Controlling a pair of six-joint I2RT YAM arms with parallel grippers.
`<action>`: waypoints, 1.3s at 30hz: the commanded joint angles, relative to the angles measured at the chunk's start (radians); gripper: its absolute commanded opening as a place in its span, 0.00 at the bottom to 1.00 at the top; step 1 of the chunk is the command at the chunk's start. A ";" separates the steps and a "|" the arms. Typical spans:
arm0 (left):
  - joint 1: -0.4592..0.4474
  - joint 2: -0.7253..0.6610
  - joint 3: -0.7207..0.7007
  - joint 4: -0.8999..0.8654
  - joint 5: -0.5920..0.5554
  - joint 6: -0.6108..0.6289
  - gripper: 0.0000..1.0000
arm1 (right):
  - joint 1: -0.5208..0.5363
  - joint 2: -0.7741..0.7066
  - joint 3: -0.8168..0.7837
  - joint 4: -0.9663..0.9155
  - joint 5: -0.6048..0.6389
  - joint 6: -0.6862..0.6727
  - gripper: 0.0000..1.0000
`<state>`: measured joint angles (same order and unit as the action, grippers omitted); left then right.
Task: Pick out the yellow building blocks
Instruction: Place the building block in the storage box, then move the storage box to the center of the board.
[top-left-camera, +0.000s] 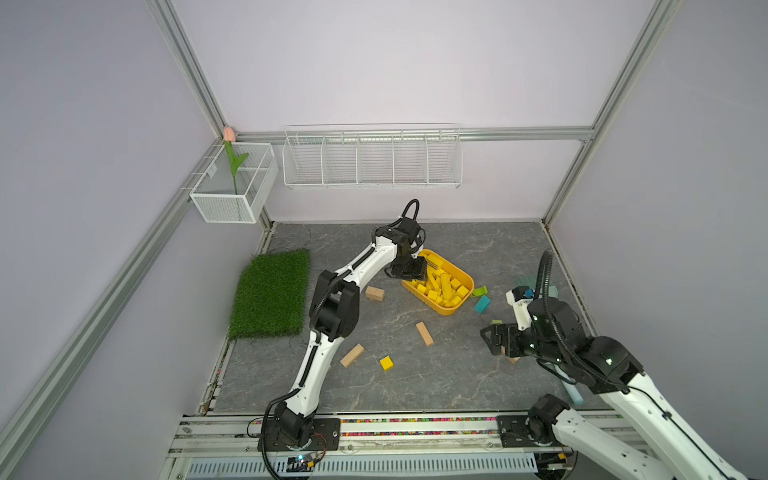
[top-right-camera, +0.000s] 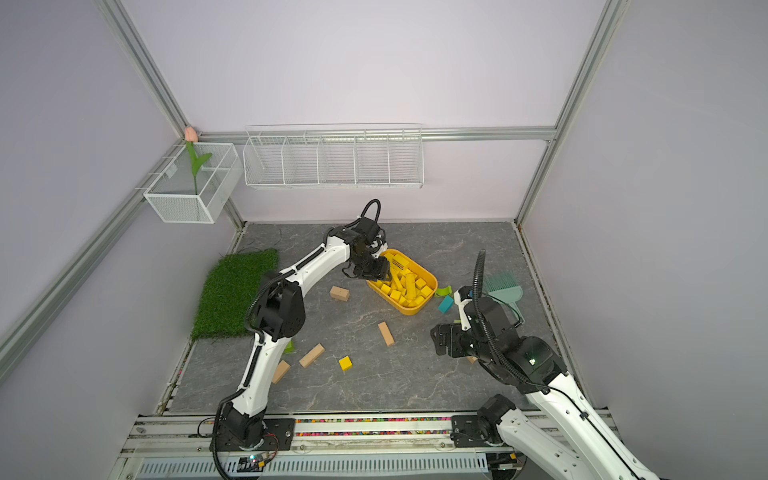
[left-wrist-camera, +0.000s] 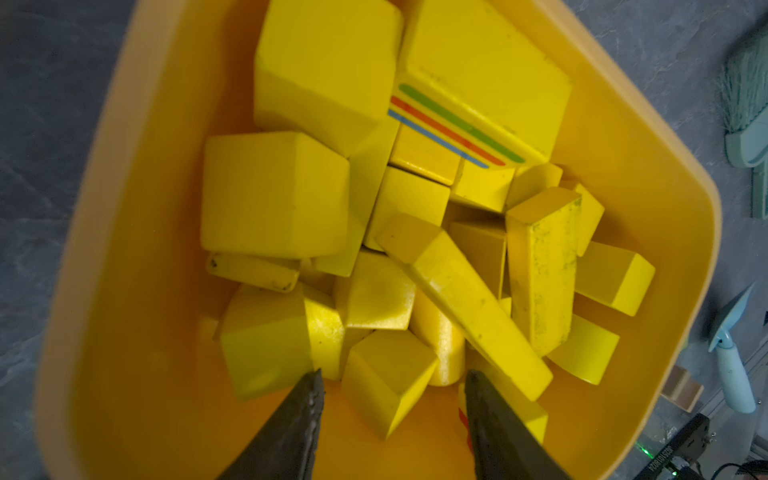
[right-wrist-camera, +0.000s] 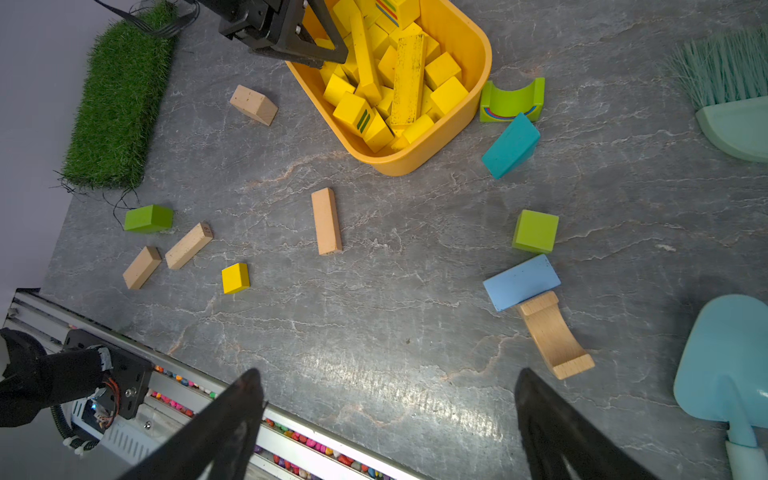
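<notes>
Grey tabletop (right-wrist-camera: 374, 332) — tan bar (right-wrist-camera: 189, 245), green cube (right-wrist-camera: 148, 218) near stray yellow block (right-wrist-camera: 235, 278).

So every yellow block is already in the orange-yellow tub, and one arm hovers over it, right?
Not every one: a yellow cube lies loose on the table, apart from the tub, as the right wrist view shows. The rest holds: the left end effector hovers over the tub.
</notes>
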<state>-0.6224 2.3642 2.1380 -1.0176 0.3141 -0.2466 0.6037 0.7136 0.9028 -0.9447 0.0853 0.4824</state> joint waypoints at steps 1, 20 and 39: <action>0.013 -0.033 -0.112 -0.076 -0.060 0.022 0.57 | -0.001 -0.005 -0.017 0.012 0.001 0.008 0.95; 0.131 -0.304 -0.618 -0.025 -0.055 -0.031 0.52 | -0.004 0.112 0.043 0.037 0.054 -0.074 0.94; 0.038 -0.740 -1.120 0.199 -0.006 -0.211 0.51 | 0.028 0.136 0.025 0.058 -0.094 -0.015 0.98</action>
<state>-0.5568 1.6718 1.0485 -0.8021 0.3145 -0.4152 0.6113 0.8455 0.9352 -0.9134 0.0315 0.4454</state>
